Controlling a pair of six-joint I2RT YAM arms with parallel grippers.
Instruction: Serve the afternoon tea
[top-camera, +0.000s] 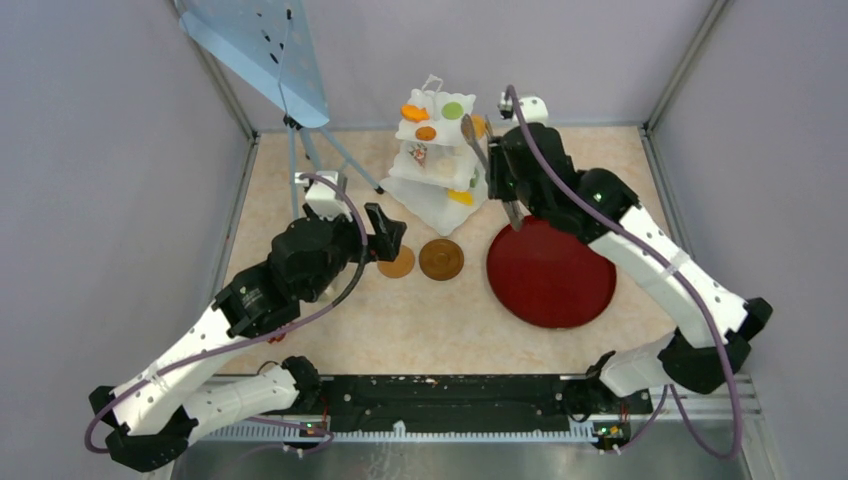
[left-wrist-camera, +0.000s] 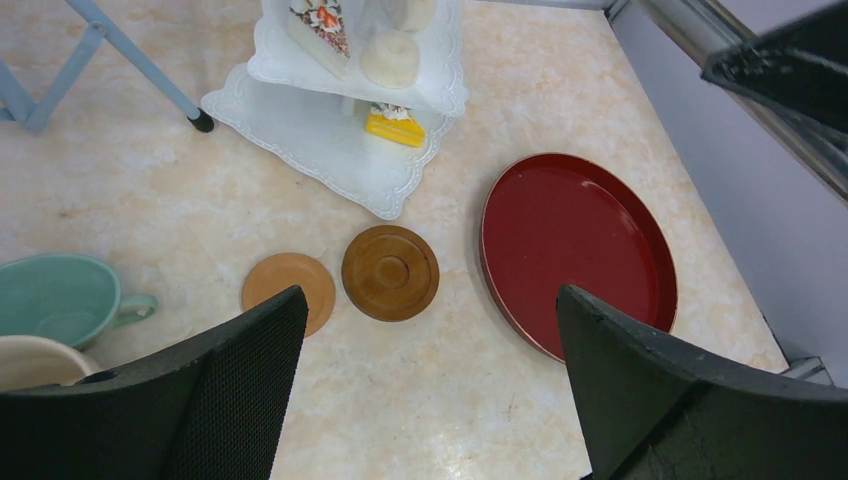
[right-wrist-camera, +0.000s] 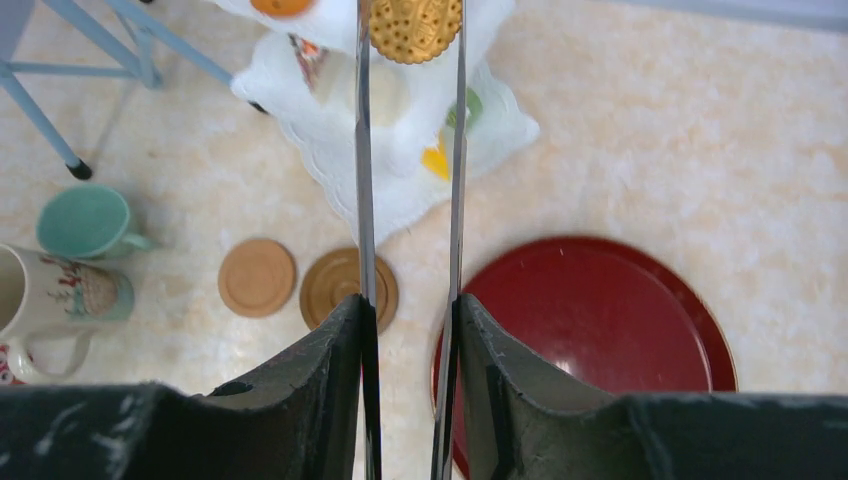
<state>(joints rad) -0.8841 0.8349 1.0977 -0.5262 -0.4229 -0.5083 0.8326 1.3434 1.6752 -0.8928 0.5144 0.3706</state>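
Observation:
A white tiered stand (top-camera: 440, 165) at the back holds the sweets: an orange fish (top-camera: 414, 112), a green round (top-camera: 453, 109), an orange disc (top-camera: 426, 133) and a yellow wedge (top-camera: 461, 197). My right gripper (right-wrist-camera: 410, 340) is shut on the long metal tongs (right-wrist-camera: 362, 150). The tongs' tips hold a round golden biscuit (right-wrist-camera: 412, 28) at the stand's top tier. My left gripper (left-wrist-camera: 430, 390) is open and empty above the table. The teal cup (left-wrist-camera: 50, 300) and cream mug (left-wrist-camera: 30, 360) stand at the left, hidden under the left arm in the top view.
A dark-red round tray (top-camera: 550, 272) lies right of centre. Two wooden coasters, light (top-camera: 397, 263) and dark (top-camera: 441, 259), lie in front of the stand. A blue tripod leg (top-camera: 300, 150) and a blue panel (top-camera: 255, 50) stand at the back left.

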